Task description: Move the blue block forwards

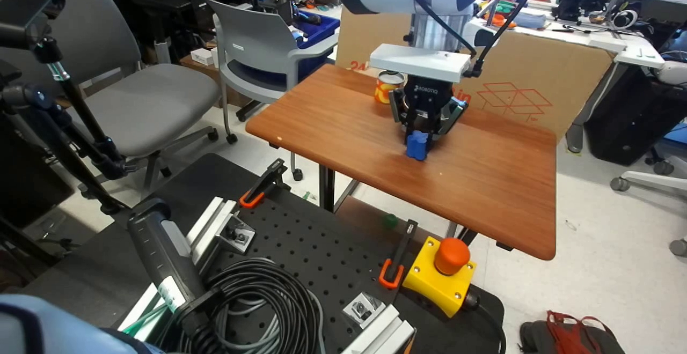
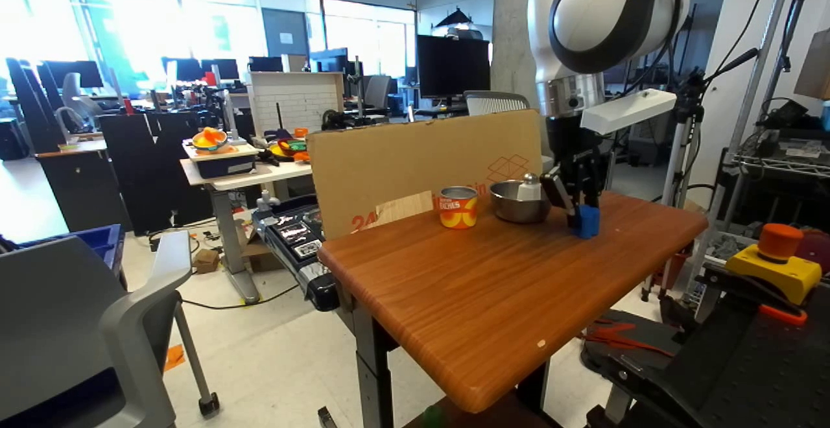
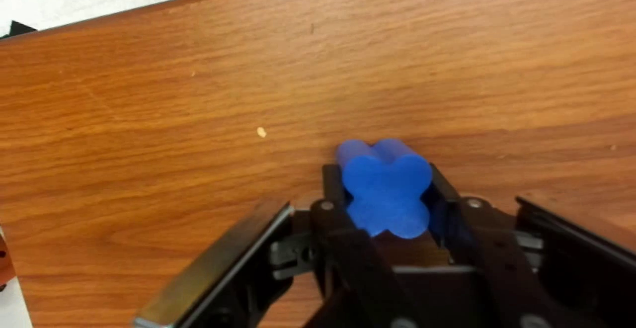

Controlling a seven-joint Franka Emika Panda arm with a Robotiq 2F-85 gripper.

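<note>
The blue block (image 1: 416,146) has a four-lobed, clover-like top and stands upright at the tabletop. It also shows in an exterior view (image 2: 588,222) and in the wrist view (image 3: 387,194). My gripper (image 3: 385,184) points down with one finger against each side of the block, so it is shut on it. The gripper also shows in an exterior view (image 2: 579,211). I cannot tell whether the block's base touches the wooden table (image 1: 333,123) or hangs just above it.
A metal bowl (image 2: 519,213) with a white and silver object (image 2: 529,188) stands close to the gripper. An orange-yellow can (image 2: 458,209) stands beside the bowl. A cardboard sheet (image 2: 415,155) rises along one table edge. A yellow emergency stop box (image 1: 437,284) sits on the black base.
</note>
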